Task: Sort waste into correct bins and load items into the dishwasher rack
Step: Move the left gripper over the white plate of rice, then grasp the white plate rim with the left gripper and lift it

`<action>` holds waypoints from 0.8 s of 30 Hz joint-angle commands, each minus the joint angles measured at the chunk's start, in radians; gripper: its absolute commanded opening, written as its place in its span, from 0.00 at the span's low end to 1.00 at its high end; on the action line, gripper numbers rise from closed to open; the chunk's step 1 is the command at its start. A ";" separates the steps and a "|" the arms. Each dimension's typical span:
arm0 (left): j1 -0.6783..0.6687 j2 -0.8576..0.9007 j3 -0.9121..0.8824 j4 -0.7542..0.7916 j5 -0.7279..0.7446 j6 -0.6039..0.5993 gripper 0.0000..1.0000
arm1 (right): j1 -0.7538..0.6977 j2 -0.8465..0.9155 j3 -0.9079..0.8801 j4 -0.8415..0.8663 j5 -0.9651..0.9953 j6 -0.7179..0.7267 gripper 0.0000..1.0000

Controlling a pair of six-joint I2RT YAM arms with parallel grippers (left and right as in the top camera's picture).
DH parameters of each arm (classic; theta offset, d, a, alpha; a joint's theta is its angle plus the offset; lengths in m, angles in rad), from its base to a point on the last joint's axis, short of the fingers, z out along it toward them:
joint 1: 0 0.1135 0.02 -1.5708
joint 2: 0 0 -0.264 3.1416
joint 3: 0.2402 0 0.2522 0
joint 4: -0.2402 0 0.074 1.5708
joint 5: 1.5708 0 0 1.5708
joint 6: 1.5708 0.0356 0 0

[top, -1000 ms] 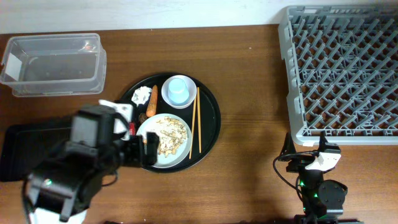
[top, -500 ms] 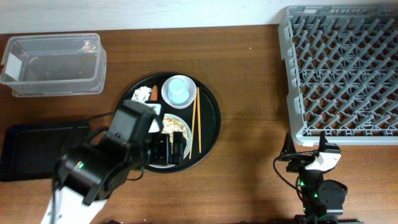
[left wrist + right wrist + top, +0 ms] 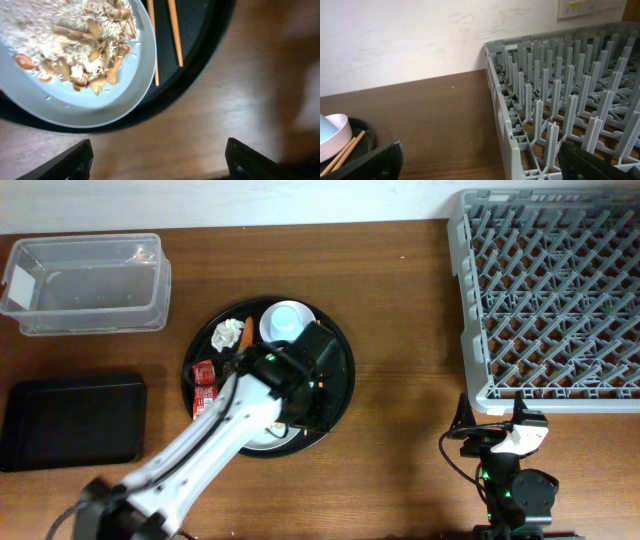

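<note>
Overhead and wrist views of a wooden bench [image 3: 400, 330]. The left arm extends over the round black tray [image 3: 345, 360], covering most of the white plate [image 3: 100, 102] in the overhead view.

In the left wrist view the left end effector [image 3: 157, 157] is released: its two fingers [image 3: 75, 160] stand wide apart with nothing between them, above the round black tray just inside its rim. The plate carries beige rice-like food scraps [image 3: 50, 30] mixed with brown pieces. The pair of wooden chopsticks [image 3: 175, 35] lies on the tray just beside the plate, one stick touching its rim.

Also on the round tray are a crumpled white tissue [image 3: 228, 333], an orange carrot piece [image 3: 247, 336] just beside it, and a small red wrapper [image 3: 205, 373] near the left rim. The light-blue cup [image 3: 287, 317] sits inside the white bowl [image 3: 270, 332] at the far side.

The clear plastic box [image 3: 85, 285] stands at the far left. The flat black rectangular tray [image 3: 70, 420] lies nearer the robot on the same side.

The grey dishwasher rack [image 3: 550, 290] fills the far right. The right end effector [image 3: 480, 157] is released, its jaws spread wide, low over the bench beside the rack's near left corner.
</note>
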 commanded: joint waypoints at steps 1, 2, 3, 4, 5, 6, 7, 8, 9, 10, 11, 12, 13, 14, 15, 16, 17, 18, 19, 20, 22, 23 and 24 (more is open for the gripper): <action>-0.006 0.093 0.002 0.039 -0.025 -0.013 0.82 | 0.005 -0.006 -0.003 -0.008 0.016 0.008 0.98; -0.006 0.120 0.002 0.056 -0.021 -0.013 0.74 | 0.005 -0.006 -0.003 -0.008 0.016 0.008 0.98; -0.006 0.147 0.002 0.072 -0.016 -0.013 0.67 | 0.005 -0.006 -0.003 -0.008 0.016 0.008 0.98; -0.006 0.162 0.002 0.082 -0.014 -0.013 0.67 | 0.005 -0.006 -0.003 -0.008 0.016 0.008 0.98; -0.006 0.174 0.002 0.092 -0.014 -0.013 0.67 | 0.005 -0.006 -0.003 -0.008 0.016 0.008 0.98; -0.006 0.187 0.002 0.108 -0.016 -0.013 0.67 | 0.005 -0.006 -0.003 -0.008 0.016 0.008 0.98; -0.006 0.195 0.002 0.123 -0.020 -0.013 0.67 | 0.005 -0.006 -0.003 -0.008 0.016 0.008 0.98; -0.006 0.205 0.002 0.140 -0.032 -0.013 0.67 | 0.005 -0.006 -0.003 -0.008 0.016 0.008 0.98; -0.006 0.213 0.002 0.156 -0.046 -0.013 0.67 | 0.005 -0.006 -0.003 -0.008 0.016 0.008 0.98; -0.006 0.218 0.002 0.166 -0.055 -0.013 0.67 | 0.005 -0.006 -0.003 -0.008 0.016 0.008 0.98; -0.006 0.222 0.002 0.175 -0.067 -0.013 0.67 | 0.005 -0.006 -0.003 -0.008 0.016 0.008 0.98; -0.006 0.227 0.002 0.183 -0.082 -0.013 0.66 | 0.005 -0.006 -0.003 -0.008 0.016 0.008 0.98; -0.006 0.232 0.002 0.190 -0.098 -0.013 0.63 | 0.005 -0.006 -0.003 -0.008 0.016 0.008 0.98; -0.006 0.237 0.002 0.193 -0.106 -0.013 0.60 | 0.005 -0.006 -0.003 -0.008 0.016 0.008 0.98; -0.006 0.241 0.002 0.196 -0.111 -0.013 0.58 | 0.005 -0.006 -0.003 -0.008 0.016 0.008 0.98; -0.006 0.247 0.002 0.198 -0.113 -0.013 0.56 | 0.005 -0.006 -0.003 -0.008 0.016 0.008 0.98; -0.006 0.255 0.001 0.201 -0.108 -0.013 0.56 | 0.005 -0.006 -0.003 -0.008 0.016 0.008 0.98; -0.007 0.263 0.000 0.203 -0.101 -0.013 0.54 | 0.005 -0.006 -0.003 -0.008 0.016 0.008 0.98; -0.009 0.268 0.000 0.203 -0.093 -0.013 0.52 | 0.005 -0.006 -0.003 -0.008 0.016 0.008 0.98; -0.014 0.273 -0.002 0.204 -0.092 -0.014 0.51 | 0.005 -0.006 -0.003 -0.008 0.016 0.008 0.98; -0.024 0.276 -0.013 0.220 -0.099 -0.015 0.51 | 0.005 -0.006 -0.003 -0.008 0.016 0.008 0.98; -0.026 0.276 -0.017 0.226 -0.104 -0.023 0.51 | 0.005 -0.006 -0.003 -0.008 0.016 0.008 0.98; -0.026 0.277 -0.018 0.227 -0.117 -0.038 0.51 | 0.005 -0.006 -0.003 -0.008 0.016 0.008 0.98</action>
